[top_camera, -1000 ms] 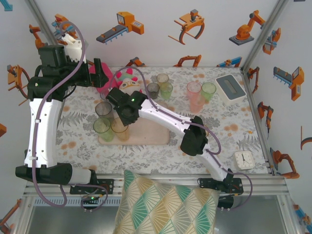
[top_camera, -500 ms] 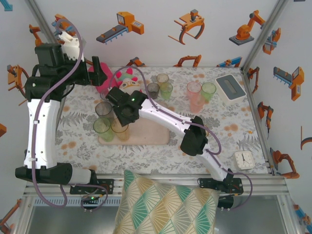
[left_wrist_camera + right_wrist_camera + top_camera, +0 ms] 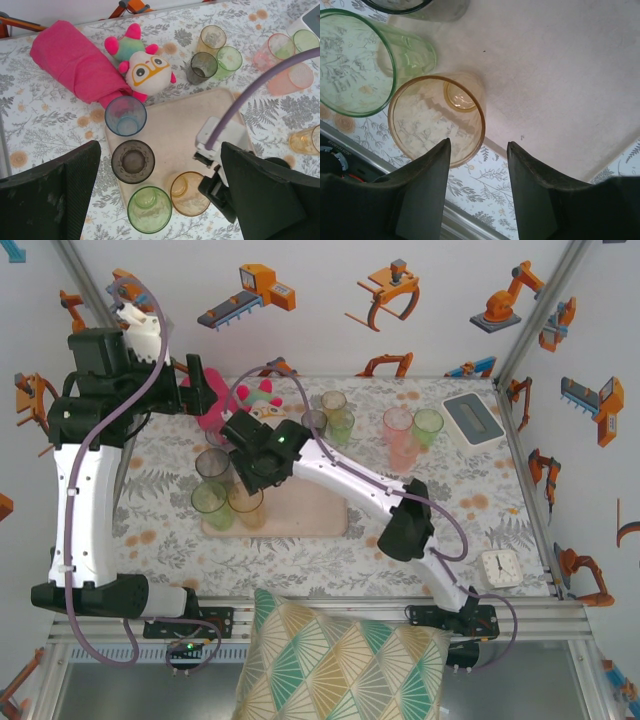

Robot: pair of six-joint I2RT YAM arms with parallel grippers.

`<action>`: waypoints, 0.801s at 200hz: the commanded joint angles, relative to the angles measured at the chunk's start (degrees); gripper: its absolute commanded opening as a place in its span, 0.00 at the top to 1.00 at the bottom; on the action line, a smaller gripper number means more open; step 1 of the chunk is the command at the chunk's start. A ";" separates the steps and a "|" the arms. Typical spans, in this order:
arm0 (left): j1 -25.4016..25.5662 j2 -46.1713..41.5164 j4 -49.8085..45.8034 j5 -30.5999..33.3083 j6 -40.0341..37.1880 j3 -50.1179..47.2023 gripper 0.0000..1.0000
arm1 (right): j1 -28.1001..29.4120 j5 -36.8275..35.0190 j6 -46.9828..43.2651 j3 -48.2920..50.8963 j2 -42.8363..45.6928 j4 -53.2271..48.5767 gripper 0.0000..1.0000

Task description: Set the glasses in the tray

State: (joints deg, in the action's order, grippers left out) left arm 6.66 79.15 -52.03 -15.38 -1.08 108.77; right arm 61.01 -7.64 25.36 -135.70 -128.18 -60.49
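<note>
The beige-pink tray [image 3: 175, 125] carries a blue glass [image 3: 125, 115], a smoky grey glass [image 3: 133, 161], a green glass [image 3: 149, 209] and an amber glass [image 3: 190, 193] along its left end. In the right wrist view the amber glass [image 3: 437, 117] stands upright by the tray's edge, just beyond my right gripper [image 3: 478, 145], which is open with nothing between its fingers. My left gripper [image 3: 161, 145] hangs wide open high above the tray, holding nothing. Several more glasses stand on the table behind the tray: grey [image 3: 314, 424], green [image 3: 341, 426], pink [image 3: 398, 426].
A rolled pink towel [image 3: 75, 60] and a plush toy [image 3: 145, 70] lie behind the tray's left end. A grey-and-white box [image 3: 472, 418] sits at the back right, a small clock [image 3: 495, 567] at the front right. A patterned cushion [image 3: 340, 660] lies over the near edge.
My right gripper's fingers have spread apart and drawn back a little from the amber glass, which stays standing on the tray. The left arm has shifted slightly.
</note>
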 commanded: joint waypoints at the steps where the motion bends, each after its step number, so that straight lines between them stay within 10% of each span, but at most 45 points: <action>1: -0.45 -1.19 -0.99 0.74 -1.74 2.15 0.03 | 0.25 -3.91 -1.60 -2.43 4.91 -3.62 0.52; 121: 0.06 -9.13 -6.02 -13.08 -10.49 -6.13 0.03 | -6.47 -20.75 7.86 39.66 44.56 -0.06 0.38; 144: 0.15 -11.29 -6.16 -15.17 -11.55 -9.06 0.03 | -9.79 -21.63 12.88 51.69 56.08 2.67 0.02; 160: 0.29 -11.62 -6.85 -15.39 -12.05 -9.87 0.03 | -12.44 -20.69 14.73 58.12 63.08 3.98 0.01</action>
State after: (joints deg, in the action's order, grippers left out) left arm 6.59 68.60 -57.32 -27.16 -10.48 100.25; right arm 51.46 -26.83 34.15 -84.62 -73.97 -59.92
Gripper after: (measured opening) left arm 0.972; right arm 0.980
